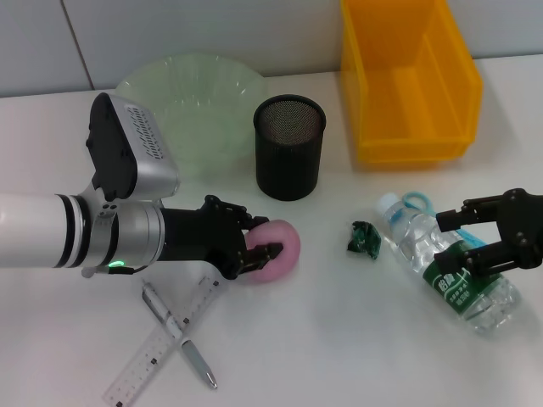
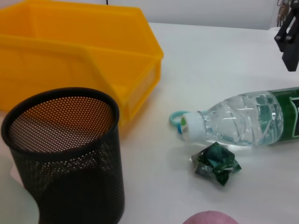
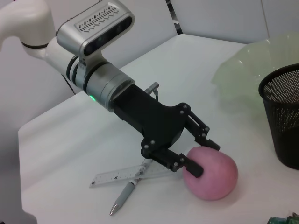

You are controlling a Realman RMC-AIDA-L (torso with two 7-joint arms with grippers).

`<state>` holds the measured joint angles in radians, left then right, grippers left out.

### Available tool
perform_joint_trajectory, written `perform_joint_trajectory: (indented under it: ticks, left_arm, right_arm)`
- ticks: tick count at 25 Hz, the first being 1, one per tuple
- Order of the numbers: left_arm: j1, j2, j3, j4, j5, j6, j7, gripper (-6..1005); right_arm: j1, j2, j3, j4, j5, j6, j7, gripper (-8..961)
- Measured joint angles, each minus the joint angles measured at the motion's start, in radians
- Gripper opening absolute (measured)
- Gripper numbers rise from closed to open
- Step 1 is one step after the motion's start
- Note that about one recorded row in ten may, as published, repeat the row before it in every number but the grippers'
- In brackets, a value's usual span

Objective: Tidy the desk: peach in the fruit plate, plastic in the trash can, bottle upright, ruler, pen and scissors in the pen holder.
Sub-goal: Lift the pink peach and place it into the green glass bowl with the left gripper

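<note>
A pink peach point(image 1: 282, 253) lies on the white table. My left gripper point(image 1: 259, 244) is open, its fingertips point(image 3: 195, 169) against the peach's near side point(image 3: 215, 173). A clear water bottle with a green label point(image 1: 450, 264) lies on its side at the right. My right gripper point(image 1: 458, 239) is open just above its label. A crumpled green plastic wrapper point(image 1: 364, 237) lies next to the bottle's cap point(image 2: 190, 127). A clear ruler point(image 1: 161, 346) and a silver pen point(image 1: 180, 334) lie crossed at the front left. A teal scissors handle point(image 1: 416, 200) shows behind the bottle.
A pale green fruit plate point(image 1: 182, 102) stands at the back left. A black mesh pen holder point(image 1: 290, 146) stands beside it. A yellow bin point(image 1: 407, 80) stands at the back right. The peach's top shows in the left wrist view point(image 2: 210, 218).
</note>
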<state>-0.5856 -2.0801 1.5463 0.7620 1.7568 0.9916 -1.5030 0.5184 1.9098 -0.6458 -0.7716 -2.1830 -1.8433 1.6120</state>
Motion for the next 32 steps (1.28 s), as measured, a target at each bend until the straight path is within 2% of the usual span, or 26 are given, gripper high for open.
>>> perform_joint_trajectory:
  ticks: [3, 7, 8, 11, 15, 17, 18, 20, 22, 24, 25, 26, 28, 29, 31, 32]
  left_arm:
    - [0.003, 0.0, -0.001, 0.005, -0.002, 0.015, -0.003, 471]
    - [0.009, 0.003, -0.007, 0.018, -0.01, 0.033, -0.011, 366]
    - [0.052, 0.012, -0.045, 0.103, -0.032, 0.115, -0.047, 340]
    - [0.084, 0.014, -0.089, 0.165, -0.034, 0.152, -0.063, 320]
    - [0.182, 0.013, -0.213, 0.323, -0.051, 0.193, -0.062, 292]
    - [0.182, 0.013, -0.213, 0.323, -0.051, 0.193, -0.062, 275]
    - [0.212, 0.012, -0.275, 0.36, -0.089, 0.179, -0.038, 266]
    - [0.216, 0.01, -0.333, 0.329, -0.149, 0.144, 0.013, 249]
    - [0.214, 0.01, -0.352, 0.303, -0.193, 0.118, 0.044, 225]
    - [0.194, 0.01, -0.386, 0.168, -0.404, 0.013, 0.204, 209]
    - [0.194, 0.01, -0.386, 0.168, -0.404, 0.013, 0.204, 204]
    - [0.173, 0.011, -0.389, 0.095, -0.503, -0.017, 0.294, 200]
    - [0.141, 0.01, -0.389, 0.018, -0.592, -0.035, 0.385, 191]
    - [0.141, 0.01, -0.389, 0.018, -0.592, -0.035, 0.385, 187]
    - [0.087, 0.01, -0.388, -0.076, -0.637, -0.055, 0.466, 178]
    - [0.087, 0.01, -0.388, -0.076, -0.637, -0.055, 0.466, 173]
  right_arm:
    - [-0.001, 0.0, 0.0, 0.002, 0.0, 0.0, 0.0, 798]
    - [-0.001, 0.0, 0.0, 0.002, 0.0, 0.0, 0.0, 795]
    - [-0.001, 0.0, 0.001, 0.002, 0.0, 0.0, 0.0, 795]
    - [-0.002, 0.0, 0.001, 0.003, 0.0, 0.0, 0.0, 793]
    - [-0.002, 0.0, 0.001, 0.004, 0.0, 0.001, 0.0, 791]
    - [-0.003, 0.0, 0.002, 0.005, 0.0, 0.001, 0.0, 789]
    - [-0.004, 0.0, 0.002, 0.006, 0.0, 0.001, 0.0, 789]
    - [-0.004, 0.0, 0.002, 0.006, 0.0, 0.001, 0.0, 788]
    - [-0.005, 0.001, 0.002, 0.006, 0.0, 0.001, 0.0, 787]
    - [-0.006, 0.002, 0.002, 0.006, 0.0, 0.001, 0.0, 785]
    - [-0.006, 0.002, 0.002, 0.006, 0.0, 0.001, 0.0, 785]
    - [-0.006, 0.003, 0.001, 0.006, 0.0, 0.0, 0.0, 784]
    - [-0.006, 0.003, 0.0, 0.006, 0.0, 0.0, 0.0, 783]
    - [-0.006, 0.003, 0.0, 0.006, 0.0, 0.0, 0.0, 783]
    - [-0.006, 0.003, -0.003, 0.005, 0.0, -0.002, 0.0, 781]
    - [-0.006, 0.003, -0.003, 0.005, 0.0, -0.002, 0.0, 781]
